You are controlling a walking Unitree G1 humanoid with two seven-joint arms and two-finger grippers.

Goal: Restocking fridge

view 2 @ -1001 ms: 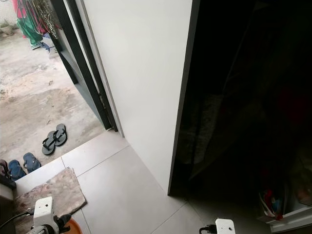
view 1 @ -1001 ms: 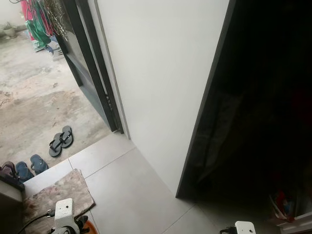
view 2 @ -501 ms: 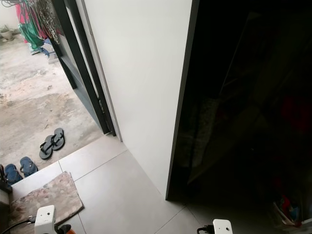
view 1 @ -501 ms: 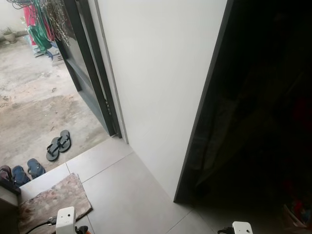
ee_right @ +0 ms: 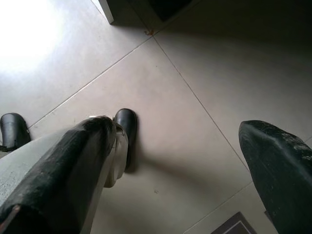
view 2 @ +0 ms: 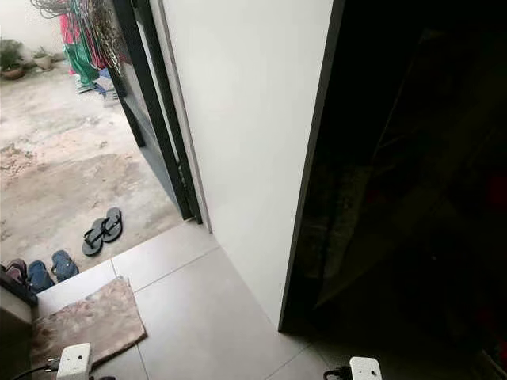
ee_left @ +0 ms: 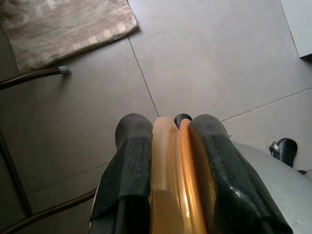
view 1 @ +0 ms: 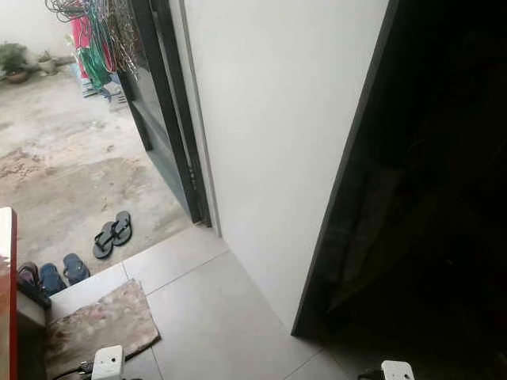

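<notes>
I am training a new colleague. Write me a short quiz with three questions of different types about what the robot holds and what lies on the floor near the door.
1. True or false: the left claw is shut on a thin orange object.
2. Multiple choice: what lies on the tiled floor just inside the doorway? A) a brownish mat B) a bucket C) a broom
3. Short answer: how does the right claw stand, open or shut?

Key
1. True. In the left wrist view both black fingers press on the orange object.
2. A. The black sandals and blue sandals lie outside on the concrete.
3. Open, with nothing between its fingers and floor below it.
</notes>
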